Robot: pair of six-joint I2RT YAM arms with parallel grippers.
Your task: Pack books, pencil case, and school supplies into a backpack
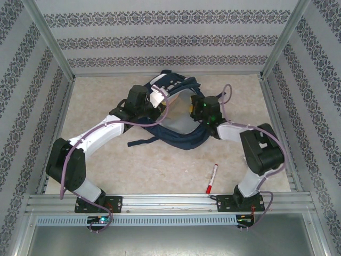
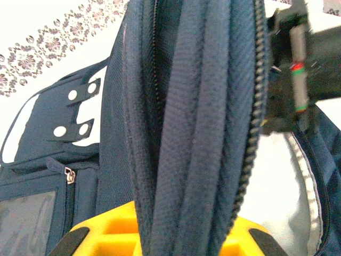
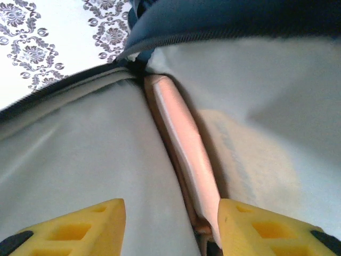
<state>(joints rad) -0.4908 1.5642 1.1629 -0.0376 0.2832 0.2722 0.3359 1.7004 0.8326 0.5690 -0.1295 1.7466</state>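
Pencil case [image 3: 184, 144], a soft peach-pink ribbed pouch, lies deep against the pale lining of the large navy-blue fabric backpack [image 1: 181, 141]; the right gripper [image 3: 170, 213] stands spread on either side of it; best to draw that arm straight out, clear of the lining; the left gripper [image 2: 181, 229] pinches the zipper rim, propping the mouth open; a slim white marker pen with red cap [image 1: 212, 178] lies outside on the beige table [image 1: 133, 170].

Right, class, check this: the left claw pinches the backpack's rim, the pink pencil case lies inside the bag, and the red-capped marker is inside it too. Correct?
No. The marker is not inside: the top view shows it lying on the table, outside the backpack, near the right arm's base. The left claw does pinch the rim, and the pencil case does lie inside.
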